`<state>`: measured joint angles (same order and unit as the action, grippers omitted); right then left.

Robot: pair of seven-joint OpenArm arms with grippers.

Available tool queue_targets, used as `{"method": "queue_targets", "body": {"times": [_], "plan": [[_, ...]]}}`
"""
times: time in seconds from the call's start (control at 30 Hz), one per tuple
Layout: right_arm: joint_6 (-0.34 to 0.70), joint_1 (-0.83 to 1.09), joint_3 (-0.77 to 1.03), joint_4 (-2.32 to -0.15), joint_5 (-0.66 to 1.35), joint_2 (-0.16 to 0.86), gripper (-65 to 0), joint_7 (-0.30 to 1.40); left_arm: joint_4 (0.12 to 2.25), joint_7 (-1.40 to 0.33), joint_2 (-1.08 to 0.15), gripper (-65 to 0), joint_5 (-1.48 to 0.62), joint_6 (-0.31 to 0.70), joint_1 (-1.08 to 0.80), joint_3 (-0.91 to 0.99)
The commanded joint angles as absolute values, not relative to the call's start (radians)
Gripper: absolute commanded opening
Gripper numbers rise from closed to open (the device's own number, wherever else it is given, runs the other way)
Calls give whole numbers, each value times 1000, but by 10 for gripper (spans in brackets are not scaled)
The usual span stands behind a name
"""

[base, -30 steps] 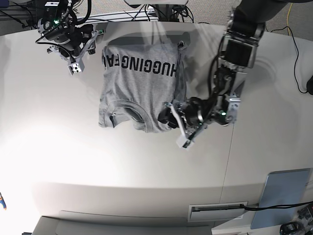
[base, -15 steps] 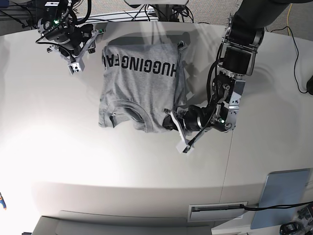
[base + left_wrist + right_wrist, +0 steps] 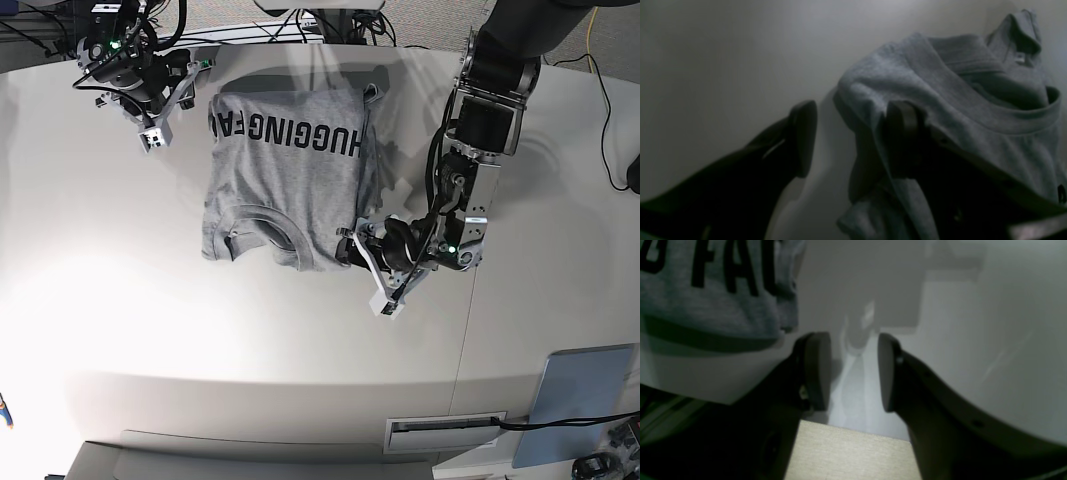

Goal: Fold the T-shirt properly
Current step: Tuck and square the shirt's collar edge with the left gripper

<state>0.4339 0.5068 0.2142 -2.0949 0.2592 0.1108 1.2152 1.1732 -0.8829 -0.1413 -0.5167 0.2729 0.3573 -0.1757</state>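
white table [image 3: 150, 330] holds one t-shirt [image 3: 285, 180]; two grippers, left gripper [image 3: 365, 272] and right gripper [image 3: 165, 100], both spread apart.

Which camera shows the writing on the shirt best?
The base view: the T-shirt lies whole, its lettering readable. The right wrist view catches only a few letters; the left wrist view shows mostly the collar, shoulder and sleeves.

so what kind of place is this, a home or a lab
Most likely a robotics lab or test bench, not a home. Two robot arms, left gripper and right gripper, work over a bare white table; cables trail behind its far edge, and the only garment is one grey T-shirt.
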Motion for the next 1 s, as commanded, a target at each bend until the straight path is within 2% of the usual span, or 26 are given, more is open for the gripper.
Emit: {"method": "queue_targets", "body": {"times": [0.0,0.1,0.23,0.3,0.4,0.47,0.83,0.9,0.97], "plan": [[433,507,217,-2115,261,116,-419,1201,1190,-881,-140,-317,-547,277,379,-174],[433,507,217,-2115,261,116,-419,1200,1190,-894,-130,-338,-556,276,371,-175],[433,507,217,-2115,261,116,-419,1200,1188,-898,-112,-401,-554,242,362,-175],[433,507,217,-2115,261,116,-419,1200,1188,-894,-104,-461,-554,245,364,-175],[434,507,217,-2115,261,116,-419,1200,1189,-880,-103,-611,-554,262,384,-174],[434,507,217,-2115,261,117,-419,1197,1200,-910,-104,-650,-554,261,405,-165],[460,500,217,-2115,261,116,-419,1168,1210,-921,-134,-645,-354,233,442,-108],[459,498,217,-2115,261,116,-419,1166,1210,-925,-134,-585,-350,233,443,-108],[460,498,217,-2115,261,116,-419,1166,1210,-926,-139,-477,-351,237,443,-108]]}}
